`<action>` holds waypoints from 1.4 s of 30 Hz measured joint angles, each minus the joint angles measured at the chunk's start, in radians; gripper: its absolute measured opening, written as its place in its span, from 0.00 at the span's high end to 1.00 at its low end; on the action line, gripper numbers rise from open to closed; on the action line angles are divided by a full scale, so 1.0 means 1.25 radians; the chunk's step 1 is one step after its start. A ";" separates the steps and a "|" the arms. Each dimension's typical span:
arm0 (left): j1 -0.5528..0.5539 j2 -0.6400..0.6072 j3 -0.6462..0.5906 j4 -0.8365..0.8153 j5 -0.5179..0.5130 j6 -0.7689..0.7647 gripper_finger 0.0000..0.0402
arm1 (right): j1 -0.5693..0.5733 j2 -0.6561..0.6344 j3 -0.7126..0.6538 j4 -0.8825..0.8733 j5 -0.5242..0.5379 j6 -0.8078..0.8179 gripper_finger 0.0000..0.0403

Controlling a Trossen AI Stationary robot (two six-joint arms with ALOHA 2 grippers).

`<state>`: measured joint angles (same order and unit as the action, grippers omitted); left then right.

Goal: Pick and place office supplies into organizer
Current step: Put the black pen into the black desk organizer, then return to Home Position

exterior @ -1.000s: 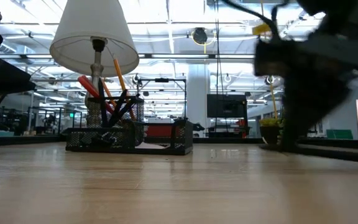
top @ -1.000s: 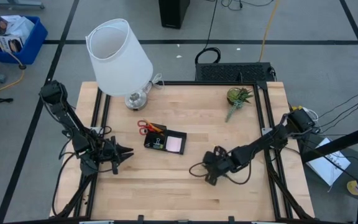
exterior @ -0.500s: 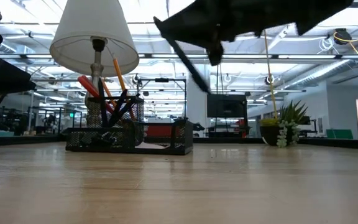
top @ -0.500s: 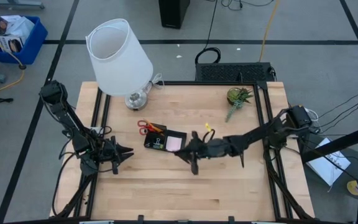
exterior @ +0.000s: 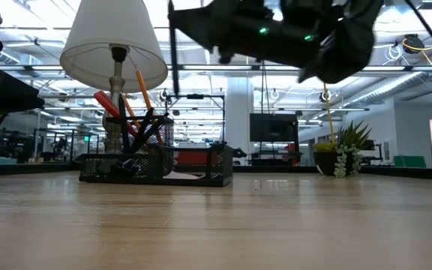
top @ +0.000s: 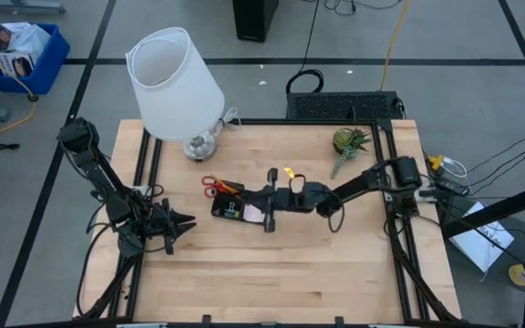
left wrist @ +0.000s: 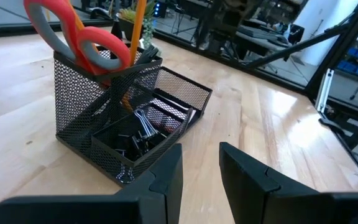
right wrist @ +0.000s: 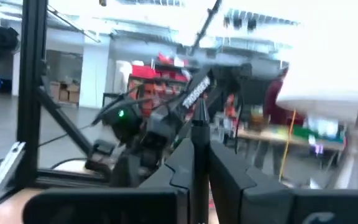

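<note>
The black mesh organizer (top: 229,206) stands mid-table with red-handled scissors (left wrist: 82,37), an orange pencil (left wrist: 138,22) and black clips (left wrist: 143,127) in it; a pink sticky-note pad (top: 255,212) lies in its low compartment. My right gripper (top: 270,202) hovers over the organizer's right part, shut on a thin black pen (exterior: 171,52). My left gripper (top: 186,221) waits open above the table, left of the organizer. My right gripper pinches the black pen's shaft (right wrist: 199,127) between its two fingers (right wrist: 180,165), which lie across it. The pen is lifted clear and stands nearly upright in the low view. Which part along the pen's length the fingers hold does not show.
A white lamp (top: 173,84) stands at the far left of the table, just behind the organizer. A green plant sprig (top: 348,146) lies far right. Bare wood (top: 272,273) stretches along the near side. Black rails frame the table's left and right edges.
My right arm has swung from the table's near-right part up and left toward the organizer, carrying the pen. The pen has turned from slanted to nearly upright and now hangs over the organizer's right part.
</note>
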<state>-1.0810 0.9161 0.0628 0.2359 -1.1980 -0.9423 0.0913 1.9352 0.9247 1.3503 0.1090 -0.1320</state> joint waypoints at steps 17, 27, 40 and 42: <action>0.000 0.000 0.000 0.000 0.033 -0.002 0.73 | -0.073 0.166 0.236 -0.067 -0.046 -0.108 0.93; 0.000 0.000 0.000 0.000 0.031 -0.001 0.73 | -0.099 0.167 0.184 -0.143 -0.024 -0.084 0.91; 0.000 0.000 0.000 0.006 0.009 -0.010 0.73 | -0.120 0.167 0.146 -0.176 -0.108 0.013 0.67; 0.000 0.000 0.000 0.006 0.010 -0.011 0.73 | -0.117 0.167 0.146 -0.171 -0.108 0.016 0.63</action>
<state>-1.0809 0.9161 0.0628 0.2433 -1.1861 -0.9558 -0.0551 2.1437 1.1069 1.1369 -0.0265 -0.1118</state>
